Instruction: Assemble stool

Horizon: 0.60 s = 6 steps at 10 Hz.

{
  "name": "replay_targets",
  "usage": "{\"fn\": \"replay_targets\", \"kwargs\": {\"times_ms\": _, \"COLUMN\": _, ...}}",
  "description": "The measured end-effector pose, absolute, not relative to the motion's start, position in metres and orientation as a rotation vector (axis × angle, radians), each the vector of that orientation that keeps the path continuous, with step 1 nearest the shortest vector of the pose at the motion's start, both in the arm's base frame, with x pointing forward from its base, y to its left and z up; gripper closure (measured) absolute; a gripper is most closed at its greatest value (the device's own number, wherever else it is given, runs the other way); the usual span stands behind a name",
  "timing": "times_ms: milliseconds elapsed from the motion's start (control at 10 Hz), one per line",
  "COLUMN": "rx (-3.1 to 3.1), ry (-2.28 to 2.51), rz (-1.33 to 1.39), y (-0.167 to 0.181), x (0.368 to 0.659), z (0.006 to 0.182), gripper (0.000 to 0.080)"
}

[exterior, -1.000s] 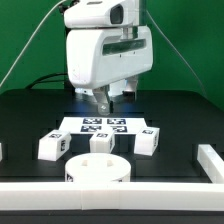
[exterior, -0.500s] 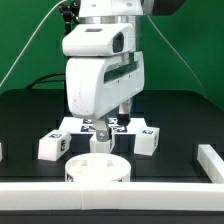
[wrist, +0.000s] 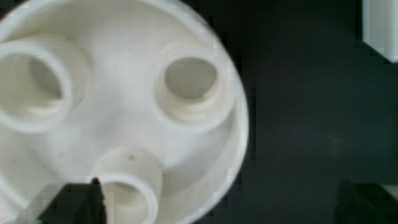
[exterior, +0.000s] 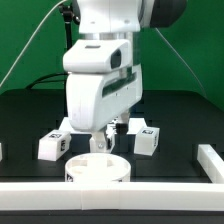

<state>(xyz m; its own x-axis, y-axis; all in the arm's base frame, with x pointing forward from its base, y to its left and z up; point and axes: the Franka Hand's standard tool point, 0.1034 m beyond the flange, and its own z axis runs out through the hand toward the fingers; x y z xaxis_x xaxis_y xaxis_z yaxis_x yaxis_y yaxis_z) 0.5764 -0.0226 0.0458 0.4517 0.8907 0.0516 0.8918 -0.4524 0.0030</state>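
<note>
Pointing straight down at the seat [exterior: 98, 170] — arm [exterior: 100, 80] low, wrist vert., jaws spread wide.

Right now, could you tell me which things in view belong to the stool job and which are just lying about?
Job: seat; leg on the exterior view's left; middle leg; leg on the exterior view's right.
Lying about: marker board; border rail.

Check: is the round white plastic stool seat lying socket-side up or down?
Up. The wrist view, looking down, shows open sockets in the seat's top face.
</note>
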Motion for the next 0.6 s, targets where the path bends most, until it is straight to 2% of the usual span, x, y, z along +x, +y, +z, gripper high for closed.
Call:
{"fn": "replay_targets", "kwargs": {"times_ms": 200, "rx": -2.655, "ry": -1.621, "rz": -0.063, "y": -0.024, "x": 0.575, "z": 0.033, "gripper": 0.015}}
{"fn": "replay_targets", "kwargs": {"times_ms": 600, "rx": -2.651, "ry": -1.613, "rz": -0.05, "y": -0.024, "x": 0.57, "z": 0.022, "gripper": 0.015}}
